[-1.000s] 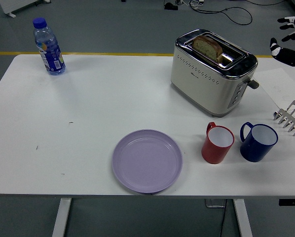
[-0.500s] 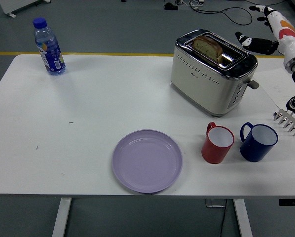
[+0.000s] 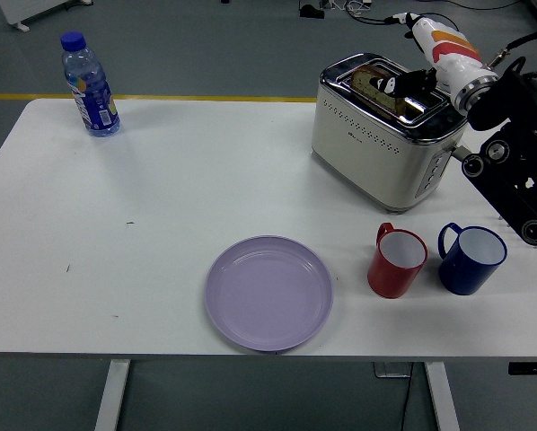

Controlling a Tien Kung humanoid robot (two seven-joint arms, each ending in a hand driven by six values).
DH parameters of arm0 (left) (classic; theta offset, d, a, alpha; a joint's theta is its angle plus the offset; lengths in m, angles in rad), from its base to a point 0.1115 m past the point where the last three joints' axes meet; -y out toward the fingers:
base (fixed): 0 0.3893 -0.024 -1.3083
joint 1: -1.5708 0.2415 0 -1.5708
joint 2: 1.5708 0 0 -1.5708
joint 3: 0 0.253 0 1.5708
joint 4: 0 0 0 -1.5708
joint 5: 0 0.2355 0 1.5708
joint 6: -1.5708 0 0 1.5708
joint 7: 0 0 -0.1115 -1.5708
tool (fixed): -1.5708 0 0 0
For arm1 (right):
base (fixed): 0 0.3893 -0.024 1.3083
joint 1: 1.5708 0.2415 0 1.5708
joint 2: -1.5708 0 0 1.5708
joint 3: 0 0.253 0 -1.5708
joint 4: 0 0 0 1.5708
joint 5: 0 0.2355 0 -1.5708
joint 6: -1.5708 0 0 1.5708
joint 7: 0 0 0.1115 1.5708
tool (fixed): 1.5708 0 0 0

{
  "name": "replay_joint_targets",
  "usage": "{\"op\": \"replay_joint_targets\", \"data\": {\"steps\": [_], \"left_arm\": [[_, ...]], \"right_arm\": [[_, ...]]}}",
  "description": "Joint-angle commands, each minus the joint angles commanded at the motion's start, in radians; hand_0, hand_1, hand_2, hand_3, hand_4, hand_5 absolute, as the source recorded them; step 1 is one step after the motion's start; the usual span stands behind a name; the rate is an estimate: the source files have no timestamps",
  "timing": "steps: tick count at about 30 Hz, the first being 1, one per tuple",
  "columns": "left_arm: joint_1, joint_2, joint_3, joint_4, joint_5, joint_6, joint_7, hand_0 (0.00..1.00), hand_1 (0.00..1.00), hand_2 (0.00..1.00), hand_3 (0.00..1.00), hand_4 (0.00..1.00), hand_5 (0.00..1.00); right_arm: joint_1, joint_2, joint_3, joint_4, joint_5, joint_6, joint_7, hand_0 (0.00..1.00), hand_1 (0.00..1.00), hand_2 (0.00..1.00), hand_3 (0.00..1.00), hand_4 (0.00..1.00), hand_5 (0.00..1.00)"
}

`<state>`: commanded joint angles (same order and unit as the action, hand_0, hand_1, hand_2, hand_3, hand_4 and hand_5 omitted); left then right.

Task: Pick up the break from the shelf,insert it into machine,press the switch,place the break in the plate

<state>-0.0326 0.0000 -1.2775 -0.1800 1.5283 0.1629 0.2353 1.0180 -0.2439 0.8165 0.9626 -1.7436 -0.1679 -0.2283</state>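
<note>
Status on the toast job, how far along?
Done: brown bread slice sits in the cream and chrome toaster. In hand: right hand is over the slot at the slice; grasp unclear. Left: slice to the empty lilac plate.

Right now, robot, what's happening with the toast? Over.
Right hand over the toaster, fingers at the bread. Bread sits in the slot. Purple plate waiting. Left hand out of view.
</note>
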Motion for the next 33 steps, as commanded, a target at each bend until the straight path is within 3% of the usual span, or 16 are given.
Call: {"op": "replay_joint_targets", "data": {"steps": [12, 13, 16, 18, 19, 24, 25, 30, 31, 33], "left_arm": [[-0.011, 0.000, 0.026, 0.000, -0.025, 0.005, -0.004, 0.614, 0.477, 0.445, 0.571, 0.337, 0.903], [-0.012, 0.000, 0.030, 0.000, -0.029, 0.006, -0.004, 0.614, 0.472, 0.438, 0.571, 0.337, 0.901], [-0.013, 0.000, 0.041, 0.000, -0.038, 0.007, -0.005, 0.614, 0.472, 0.438, 0.571, 0.337, 0.901], [-0.013, 0.000, 0.043, 0.000, -0.041, 0.008, -0.005, 0.614, 0.472, 0.438, 0.571, 0.337, 0.901], [-0.013, 0.000, 0.046, 0.000, -0.043, 0.009, -0.006, 0.615, 0.473, 0.435, 0.569, 0.337, 0.899], [-0.014, 0.000, 0.052, 0.000, -0.045, 0.009, -0.006, 0.615, 0.473, 0.435, 0.569, 0.337, 0.899], [-0.014, 0.000, 0.053, 0.000, -0.046, 0.010, -0.006, 0.615, 0.473, 0.432, 0.569, 0.337, 0.897], [-0.014, 0.000, 0.058, 0.000, -0.052, 0.011, -0.007, 0.615, 0.473, 0.432, 0.569, 0.337, 0.897], [-0.015, 0.000, 0.060, 0.000, -0.053, 0.011, -0.008, 0.614, 0.472, 0.432, 0.567, 0.339, 0.898], [-0.016, 0.000, 0.062, 0.000, -0.054, 0.012, -0.008, 0.614, 0.472, 0.432, 0.567, 0.339, 0.898]], "right_arm": [[0.059, 0.077, -0.036, -0.143, -0.025, 0.018, -0.028, 0.777, 0.764, 0.804, 0.815, 0.823, 0.276], [0.064, 0.084, -0.038, -0.158, -0.033, 0.021, -0.033, 0.742, 0.719, 0.751, 0.795, 0.847, 0.262], [0.080, 0.108, -0.048, -0.203, -0.039, 0.026, -0.051, 0.742, 0.719, 0.751, 0.795, 0.847, 0.262], [0.088, 0.120, -0.057, -0.222, -0.041, 0.029, -0.060, 0.742, 0.719, 0.751, 0.795, 0.847, 0.262], [0.092, 0.126, -0.061, -0.231, -0.044, 0.030, -0.066, 0.691, 0.680, 0.710, 0.776, 0.842, 0.263], [0.110, 0.151, -0.068, -0.266, -0.068, 0.035, -0.094, 0.691, 0.680, 0.710, 0.776, 0.842, 0.263], [0.112, 0.154, -0.068, -0.271, -0.073, 0.036, -0.098, 0.608, 0.629, 0.649, 0.755, 0.842, 0.263], [0.116, 0.174, -0.051, -0.290, -0.085, 0.033, -0.136, 0.608, 0.629, 0.649, 0.755, 0.842, 0.263], [0.118, 0.178, -0.052, -0.293, -0.085, 0.027, -0.142, 0.504, 0.546, 0.574, 0.715, 0.840, 0.261], [0.122, 0.183, -0.053, -0.299, -0.090, 0.023, -0.151, 0.504, 0.546, 0.574, 0.715, 0.840, 0.261]]}}
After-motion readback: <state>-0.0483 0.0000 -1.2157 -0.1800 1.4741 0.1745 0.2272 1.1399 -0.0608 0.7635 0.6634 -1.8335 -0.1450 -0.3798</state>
